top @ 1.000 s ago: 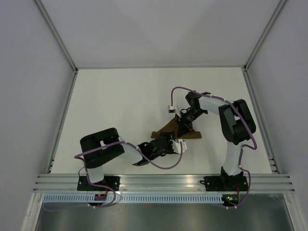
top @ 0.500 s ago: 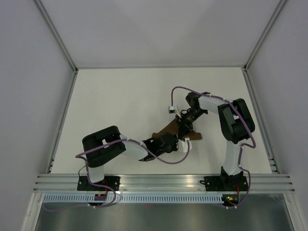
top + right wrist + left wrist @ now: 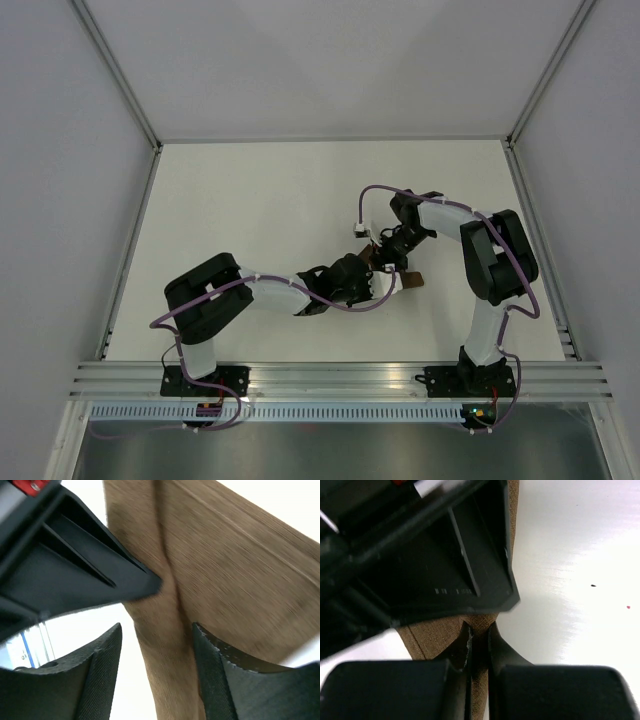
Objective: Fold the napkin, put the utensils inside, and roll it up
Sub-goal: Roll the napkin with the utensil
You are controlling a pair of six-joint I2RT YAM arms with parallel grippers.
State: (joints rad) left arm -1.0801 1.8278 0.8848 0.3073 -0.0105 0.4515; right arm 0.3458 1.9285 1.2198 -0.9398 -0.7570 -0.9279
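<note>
Pinching the napkin [image 3: 435,632], the left gripper [image 3: 479,645] had its two fingers squeezed almost together. A thin bit of the brown cloth was caught between the tips.

The right gripper [image 3: 156,650] was let loose. Its fingers [image 3: 100,675] stood wide apart, and a folded strip of the cloth ran between them. A bit of white table showed between the cloth and one finger, so nothing was squeezed there.

Seen from above, the two grippers met near the middle of the white table [image 3: 250,200], a little toward the right side, with their tips close together. The napkin lay bunched up under them. Only small brown bits peeked out beside the black fingers. In each wrist view, a big black part of the other arm hung close over the cloth.
</note>
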